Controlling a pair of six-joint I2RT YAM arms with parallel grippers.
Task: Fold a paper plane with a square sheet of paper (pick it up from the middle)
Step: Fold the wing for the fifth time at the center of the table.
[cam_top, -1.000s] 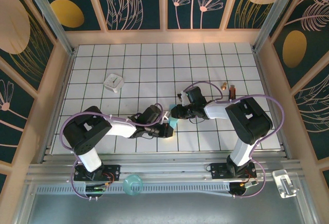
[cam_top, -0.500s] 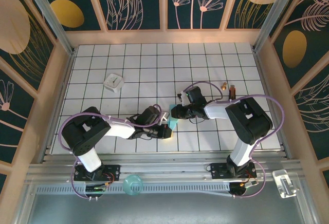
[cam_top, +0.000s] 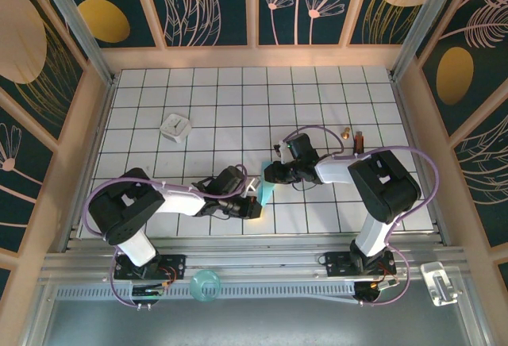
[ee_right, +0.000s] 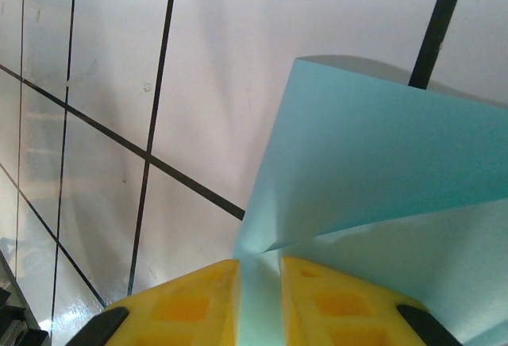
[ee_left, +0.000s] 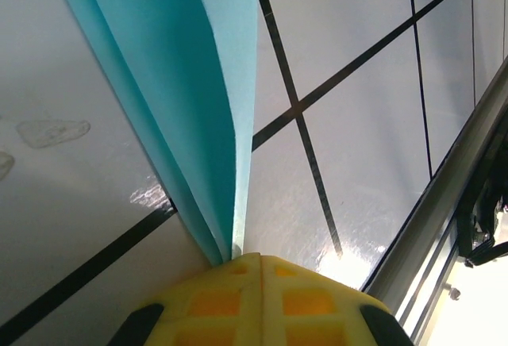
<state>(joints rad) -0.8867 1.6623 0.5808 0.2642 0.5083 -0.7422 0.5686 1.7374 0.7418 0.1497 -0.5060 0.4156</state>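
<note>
Desk (cam_top: 206,92): white grid tiles, leaf-print walls around it.

Paper (cam_top: 266,191) was mid-desk, toward the near side, held up between the two arms. It was already doubled over. The left wrist view showed two layers running into one crease, and the right wrist view showed a flap bent over the lower layer.

Left end effector (ee_left: 258,260): pads fully closed, pinching the paper where the layers converged.
Right end effector (ee_right: 259,271): partly closed around the paper's edge, with more than the sheet's thickness between the pads.

My read is mid-fold, with both arms sharing the sheet. To do it well:
- Make both pinches firm and move the arms together. The sheet is thin, so pulling apart would probably tear it or slip it out at the pads.
- Keep it lightly taut, no more, since slack lets the layers skew.
- Line up the edges before committing the crease. A misaligned centre fold carries into every later fold.
- Bring it down flat on the desk and press the crease there, not in the air.
- Let go one side at a time, and only once the paper lies flat.

Writing: none readable, and no brand or label seen on the arms or pads. The white block (cam_top: 175,126), far left, had a dark mark on top, too small to read. The two small items (cam_top: 352,136), far right, were too small to tell.
</note>
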